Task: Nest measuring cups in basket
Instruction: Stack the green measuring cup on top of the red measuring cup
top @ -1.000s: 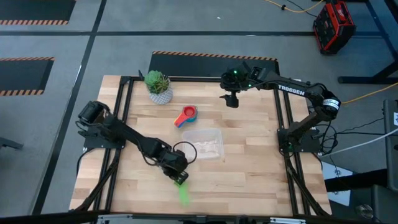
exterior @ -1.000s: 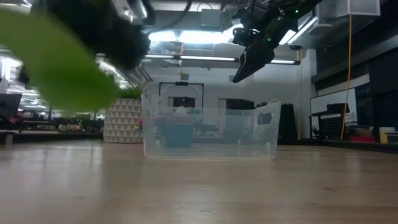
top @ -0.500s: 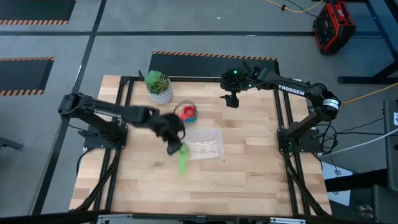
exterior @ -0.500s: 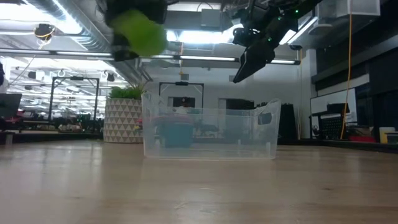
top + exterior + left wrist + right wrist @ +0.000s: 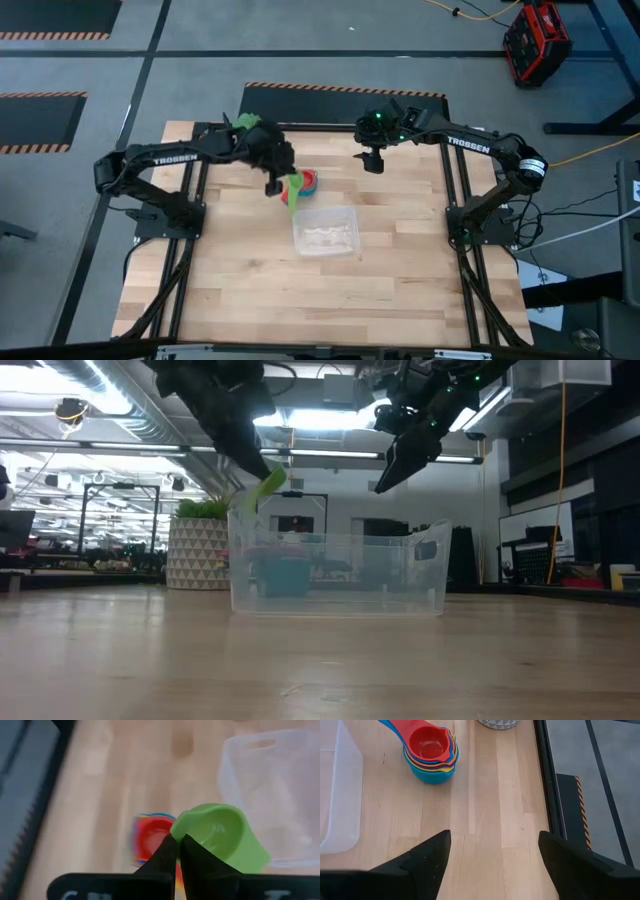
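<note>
Left claw (image 5: 279, 183) was clamped on the green measuring cup (image 5: 295, 189), held in the air above the nested stack of cups (image 5: 308, 183) beside the basket (image 5: 325, 231) on the desk (image 5: 400, 270). Right claw (image 5: 372, 160) hung wide and empty over the desk's far side.

Two dark, near-black arms, tubular links, rounded joint housings. White TROSSEN lettering on forearm links, frame left and right of centre. Green indicator light on right arm's wrist, upper centre. Black cables looping beside right base. Flat, tapered black fingers.
</note>
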`<action>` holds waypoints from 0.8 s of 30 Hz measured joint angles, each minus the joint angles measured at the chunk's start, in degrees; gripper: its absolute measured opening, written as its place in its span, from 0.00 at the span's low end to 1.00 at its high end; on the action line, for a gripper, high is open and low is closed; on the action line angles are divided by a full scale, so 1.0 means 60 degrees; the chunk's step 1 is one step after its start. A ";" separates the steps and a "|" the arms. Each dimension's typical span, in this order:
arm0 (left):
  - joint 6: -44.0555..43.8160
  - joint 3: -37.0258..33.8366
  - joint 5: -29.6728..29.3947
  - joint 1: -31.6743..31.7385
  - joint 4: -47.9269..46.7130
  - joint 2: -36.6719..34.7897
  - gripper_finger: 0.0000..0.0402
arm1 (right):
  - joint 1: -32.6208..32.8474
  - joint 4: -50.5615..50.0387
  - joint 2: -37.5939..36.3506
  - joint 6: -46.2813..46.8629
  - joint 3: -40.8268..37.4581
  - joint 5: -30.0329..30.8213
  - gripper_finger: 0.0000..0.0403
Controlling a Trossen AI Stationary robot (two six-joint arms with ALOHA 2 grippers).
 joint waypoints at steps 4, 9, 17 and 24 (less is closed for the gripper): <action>0.1794 0.0000 0.0029 0.0474 0.0531 0.0000 0.00 | -0.0002 0.0013 0.0000 0.0000 0.0000 0.0000 0.76; 0.3057 0.0094 0.0123 0.0712 0.0982 0.0000 0.00 | -0.0002 0.0112 0.0000 0.0000 0.0000 0.0000 0.76; 0.3558 0.1634 0.0226 0.0702 -0.0044 0.0430 0.00 | -0.0002 0.0170 0.0000 0.0000 0.0000 -0.0003 0.76; 0.3858 0.3863 0.0347 0.0702 -0.1994 0.2082 0.00 | -0.0002 0.0170 0.0000 0.0004 0.0000 -0.0003 0.76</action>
